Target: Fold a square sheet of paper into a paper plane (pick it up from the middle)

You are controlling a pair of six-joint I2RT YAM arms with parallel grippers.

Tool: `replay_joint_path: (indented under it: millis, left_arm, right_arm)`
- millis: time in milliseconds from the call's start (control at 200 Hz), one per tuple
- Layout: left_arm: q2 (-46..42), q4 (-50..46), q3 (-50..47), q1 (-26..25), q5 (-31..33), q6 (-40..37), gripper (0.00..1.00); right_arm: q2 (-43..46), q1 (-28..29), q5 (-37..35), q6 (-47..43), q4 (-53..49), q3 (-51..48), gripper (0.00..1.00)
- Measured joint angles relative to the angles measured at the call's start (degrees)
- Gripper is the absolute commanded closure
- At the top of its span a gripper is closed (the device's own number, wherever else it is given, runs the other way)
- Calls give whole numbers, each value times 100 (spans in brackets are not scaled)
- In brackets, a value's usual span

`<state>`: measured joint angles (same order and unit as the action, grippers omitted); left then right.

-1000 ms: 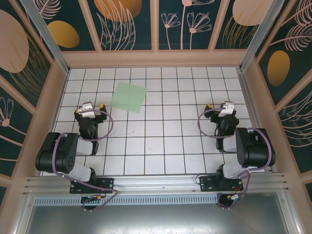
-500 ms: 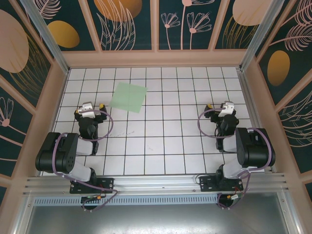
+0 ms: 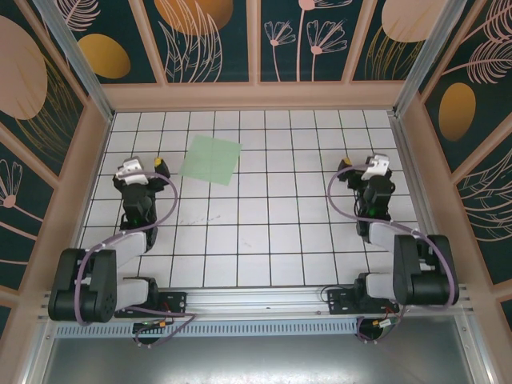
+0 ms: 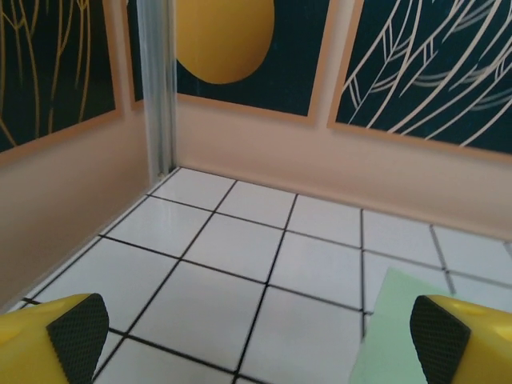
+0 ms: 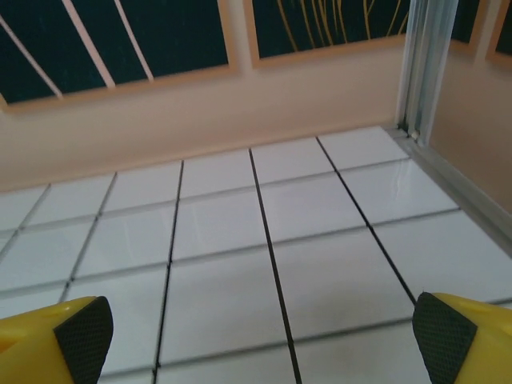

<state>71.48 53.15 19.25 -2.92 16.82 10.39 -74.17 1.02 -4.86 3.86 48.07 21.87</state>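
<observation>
Square sheet of paper [image 3: 211, 159] lies flat near the counter's [image 3: 272, 240] far-left corner; left claw [image 4: 258, 336] and right claw [image 5: 262, 336] gape wide.

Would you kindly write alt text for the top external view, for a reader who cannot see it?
A flat pale green square sheet of paper lies on the white gridded table, toward the far left. The open left hand sits left of the sheet, apart from it; the open right hand is over bare tiles on the right.
</observation>
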Motion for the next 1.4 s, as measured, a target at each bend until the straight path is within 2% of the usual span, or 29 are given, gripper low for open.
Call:
replay_joint_path:
  millis: [75, 190, 345, 500, 746, 1016, 1311, 1401]
  left_arm:
    - [-76, -664, 472, 0, -153, 426, 1]
    - [81, -1469, 1158, 2, -737, 1187, 2]
    - [811, -1818, 1668, -33, -1628, 2201, 2]
    - [1766, -2369, 2225, -323, -1961, 2728, 2]
    - [3178, -3292, 3644, -667, -2111, 3005, 7]
    - [4087, -4074, 4553, -713, -2267, 3047, 11]
    - [4343, -4411, 4710, -752, -2470, 3136, 11]
    - [4286, -4376, 4616, -763, -2540, 3171, 14]
  right_arm:
    - [129, 125, -118, 343, -929, 629, 1]
    - [127, 420, -201, 898, -1989, 1281, 1]
    - [-87, 903, 109, 1646, -2872, 1567, 1]
    - [-483, 1261, 671, 2236, -3353, 1856, 1]
    - [-1067, 1864, 1113, 2817, -3460, 2186, 1]
    - [-1648, 2081, 1272, 3027, -3471, 2468, 3]
    - [-1965, 2170, 1368, 3134, -3508, 2811, 4]
    - [-2011, 2170, 1375, 3195, -3587, 2870, 9]
